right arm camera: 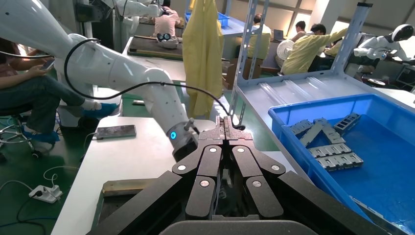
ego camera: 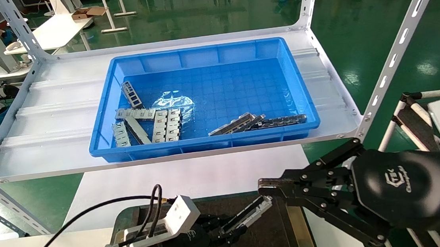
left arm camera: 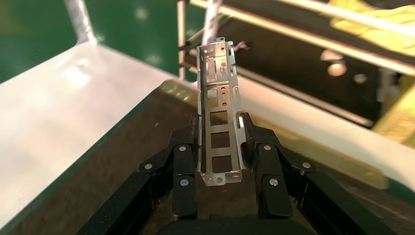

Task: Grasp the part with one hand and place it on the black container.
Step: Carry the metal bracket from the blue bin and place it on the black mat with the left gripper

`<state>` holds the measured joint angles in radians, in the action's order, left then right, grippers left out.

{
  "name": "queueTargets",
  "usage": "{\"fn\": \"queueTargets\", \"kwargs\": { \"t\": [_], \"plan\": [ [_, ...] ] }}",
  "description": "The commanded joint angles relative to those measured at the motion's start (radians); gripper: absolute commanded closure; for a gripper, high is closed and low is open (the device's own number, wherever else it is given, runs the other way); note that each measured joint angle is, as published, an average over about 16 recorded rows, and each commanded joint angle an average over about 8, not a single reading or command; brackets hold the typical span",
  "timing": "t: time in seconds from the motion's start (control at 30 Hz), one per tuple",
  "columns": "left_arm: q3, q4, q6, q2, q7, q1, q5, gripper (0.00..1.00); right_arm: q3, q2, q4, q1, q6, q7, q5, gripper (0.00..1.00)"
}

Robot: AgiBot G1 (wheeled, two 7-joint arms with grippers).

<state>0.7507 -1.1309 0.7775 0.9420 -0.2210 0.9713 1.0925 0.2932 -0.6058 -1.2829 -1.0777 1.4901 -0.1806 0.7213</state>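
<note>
Low at the near edge of the head view, the left gripper [ego camera: 229, 230] is closed on the part [ego camera: 248, 214], its fingers [left arm camera: 183, 156] pressing the channel's two side walls near one end. From the left wrist view the part [left arm camera: 219, 110] stands straight out from between the fingers, open side toward the camera, its slots and rectangular cutouts showing. It hangs well above the black container [ego camera: 270, 238], slanting up and toward the right gripper.

The right gripper [ego camera: 267, 187] sits well above the part's far end, over the container's right side near a brass edge strip [ego camera: 299, 228]. Its fingers [right arm camera: 226, 128] are pressed together at the tips and carry nothing.

Beyond both grippers a white table [ego camera: 193, 181] runs under a grey shelf [ego camera: 45, 127]. On the shelf rests a blue bin [ego camera: 301, 92] holding flat silver plates [ego camera: 166, 124] at its front left, darker slotted bars [ego camera: 279, 121] at its front right, and a crumpled clear plastic sheet [ego camera: 174, 101] between them.
</note>
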Motion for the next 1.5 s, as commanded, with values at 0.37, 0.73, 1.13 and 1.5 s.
{"fn": "queueTargets", "kwargs": {
  "t": [0.37,0.73,1.13,1.5],
  "plan": [
    [0.110,-0.075,-0.315,0.050,-0.274,-0.081,0.163,1.00,0.001,0.000,0.000,0.000,0.000,0.000,0.000,1.00],
    [0.207,0.017,-0.507,0.151,-0.488,-0.081,0.278,1.00,0.001,0.001,0.000,0.000,-0.001,0.001,-0.001,1.00],
    [0.266,0.175,-0.666,0.275,-0.630,-0.057,0.344,1.00,0.002,0.001,0.000,0.000,-0.001,0.001,-0.001,1.00],
    [0.287,0.232,-0.761,0.333,-0.682,-0.066,0.347,1.00,0.003,0.001,0.000,-0.001,-0.001,0.001,-0.002,1.00]
  ]
}}
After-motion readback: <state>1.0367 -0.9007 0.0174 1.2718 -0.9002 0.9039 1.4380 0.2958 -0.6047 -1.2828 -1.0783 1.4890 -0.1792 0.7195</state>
